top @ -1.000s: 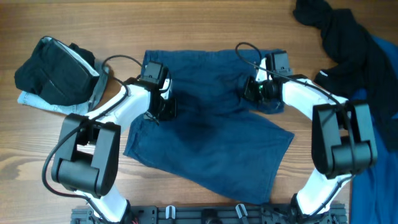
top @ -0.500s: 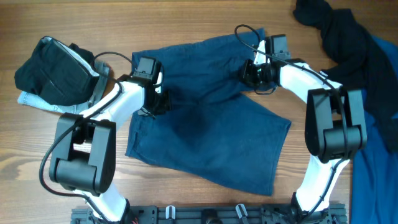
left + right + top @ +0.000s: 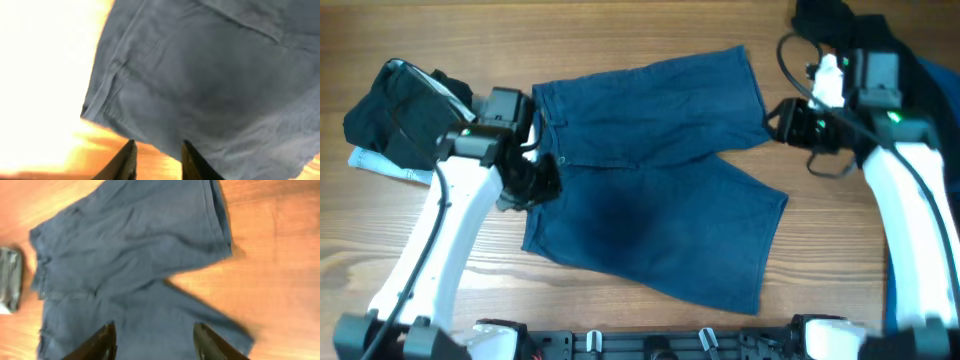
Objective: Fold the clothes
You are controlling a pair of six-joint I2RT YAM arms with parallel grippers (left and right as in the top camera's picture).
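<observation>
The dark teal-blue shorts (image 3: 650,190) lie spread flat in the middle of the table, waistband (image 3: 548,120) to the left and both legs pointing right. My left gripper (image 3: 532,183) hovers over the waistband's lower left corner, open and empty. In the left wrist view the shorts (image 3: 210,75) fill the middle and right of the frame above the open fingers (image 3: 157,152). My right gripper (image 3: 782,120) is open and empty, just off the upper leg's hem. The right wrist view shows part of the shorts (image 3: 130,255) beyond its wide-open fingers (image 3: 155,337).
A folded black garment (image 3: 405,115) lies on a pale-denim piece (image 3: 380,162) at the far left; the black garment also shows in the right wrist view (image 3: 10,282). A loose black garment (image 3: 855,45) and a brighter blue one (image 3: 935,130) lie at the right edge.
Both grippers let go of the shorts and drew outward, left arm to the left, right arm to the right. The shorts' upper leg now lies opened out toward the far side.
</observation>
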